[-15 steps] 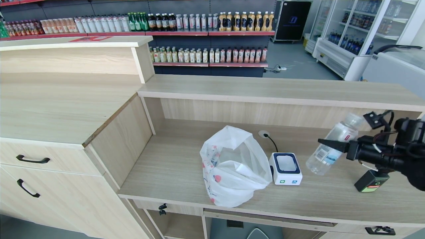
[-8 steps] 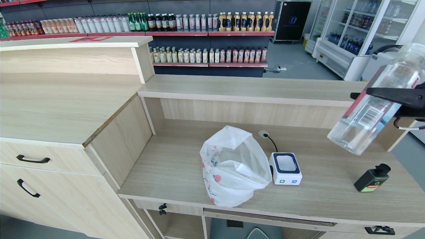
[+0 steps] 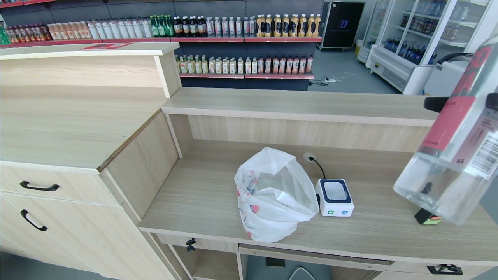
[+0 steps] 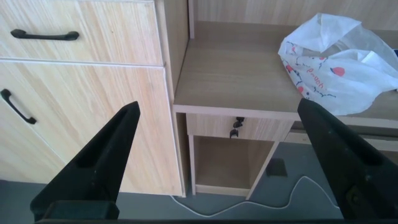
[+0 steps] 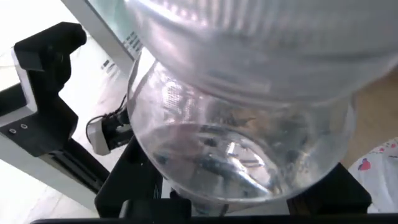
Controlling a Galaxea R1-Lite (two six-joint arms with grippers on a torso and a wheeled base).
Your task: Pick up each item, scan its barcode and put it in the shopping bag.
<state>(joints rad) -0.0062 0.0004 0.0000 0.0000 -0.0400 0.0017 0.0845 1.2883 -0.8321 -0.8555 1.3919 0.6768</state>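
Bottle [image 3: 447,163] barcode [image 3: 486,155] faces head camera (right wrist: clear cap [image 5: 236,155]).

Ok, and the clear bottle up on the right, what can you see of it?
The bottle looks like clear plastic, ribbed at its cap; whether it holds liquid I cannot tell. A red label wraps its middle, with a white barcode panel beside it. It hangs tilted in the air over the right end of the counter, base lowest. The fingers clamp it at the label; nothing else touches it.

A gap of counter [image 3: 375,223] separates scanner [image 3: 334,196] from small dark bottle [image 3: 427,219].
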